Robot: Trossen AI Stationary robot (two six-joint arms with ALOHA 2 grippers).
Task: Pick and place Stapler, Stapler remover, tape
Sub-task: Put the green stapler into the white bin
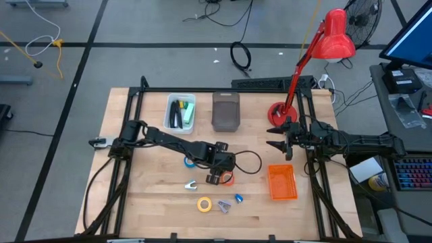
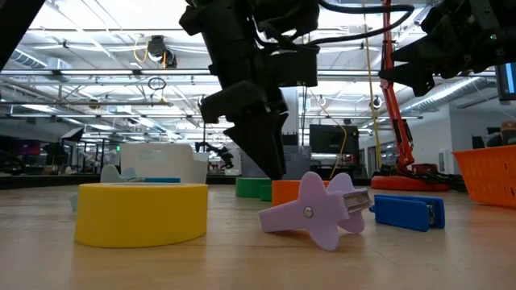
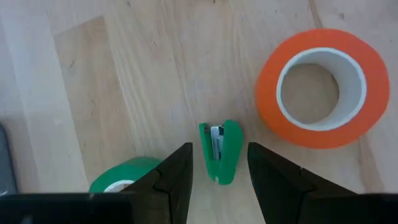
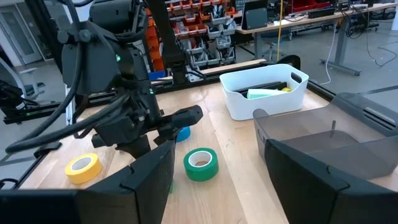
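Pick step: left gripper (image 3: 219, 163) hovers with its fingers (image 3: 177, 177) wide, straddling the small green stapler (image 3: 219, 151) lying on the worktop (image 3: 124, 81); orange tape (image 3: 321, 87) sits beside one finger, green tape (image 3: 121, 177) beside the other. Next: descend and close on it. Right gripper (image 1: 279, 136) waits, fingers wide, holding nothing.

Probably a robotics lab: open ceiling trusses (image 2: 97, 76), red parts bins (image 4: 199, 28), workbenches (image 4: 298, 22), floor cables (image 1: 239, 54).

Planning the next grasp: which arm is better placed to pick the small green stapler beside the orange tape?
Left, probably. Its claw hangs open right over the green stapler, one finger each side, next to the orange tape. The right claw waits open at the table's right side near the red lamp base.
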